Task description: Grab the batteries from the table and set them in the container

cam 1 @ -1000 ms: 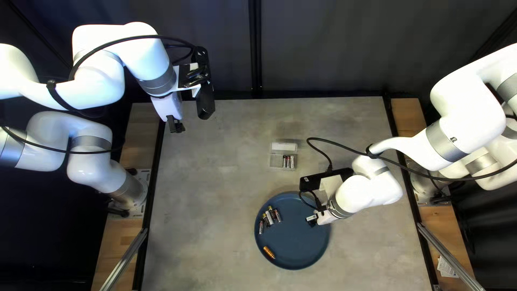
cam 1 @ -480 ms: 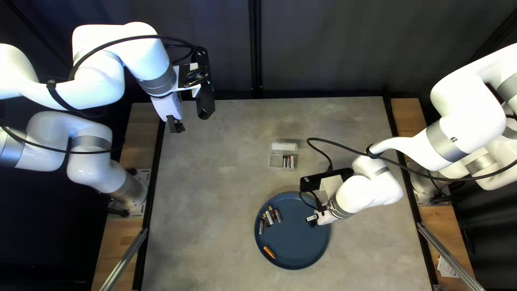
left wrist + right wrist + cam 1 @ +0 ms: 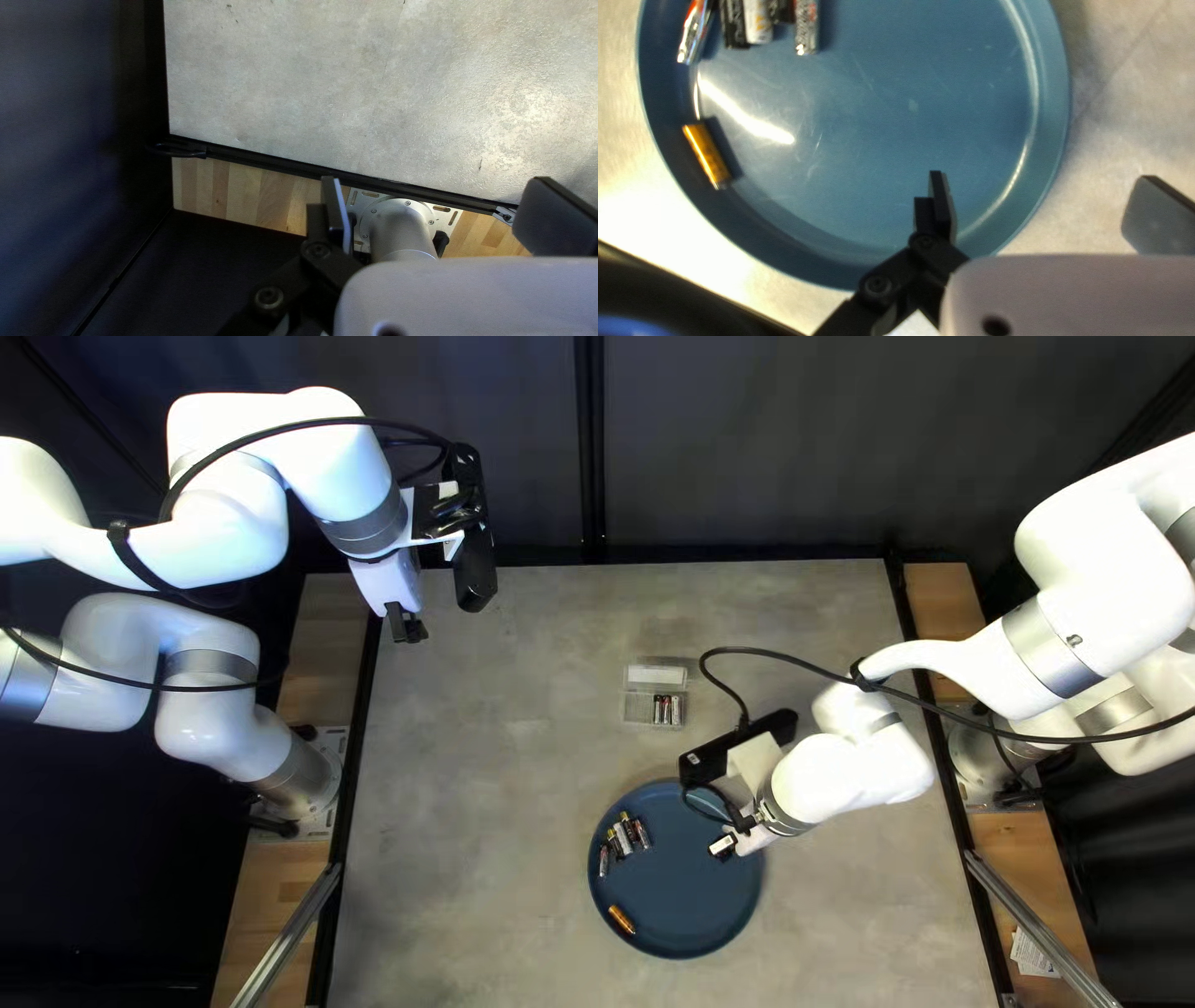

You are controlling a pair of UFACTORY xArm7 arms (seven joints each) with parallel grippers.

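My right gripper (image 3: 722,845) hangs over the right part of the blue tray (image 3: 679,921). In the right wrist view that gripper (image 3: 1039,208) is open, nothing between its fingers, with an orange battery (image 3: 707,155) off to one side by the tray wall. Several batteries (image 3: 625,836) cluster at the tray's upper left in the top left view. Farther up stands the clear container (image 3: 639,707), batteries (image 3: 667,708) in its right part. My left gripper (image 3: 406,625) is raised over the table's far left corner; in the left wrist view the gripper (image 3: 433,214) is open and empty.
A black cable (image 3: 797,662) loops from the right arm's wrist above the table, right of the container. Dark frame rails (image 3: 361,747) run along the table's sides. The left arm's base (image 3: 405,230) shows beyond the left gripper's fingers.
My right arm's wrist has turned, its black camera housing swinging toward the left and tilting, while the fingertips stay almost in place. The left arm and the batteries have not moved.
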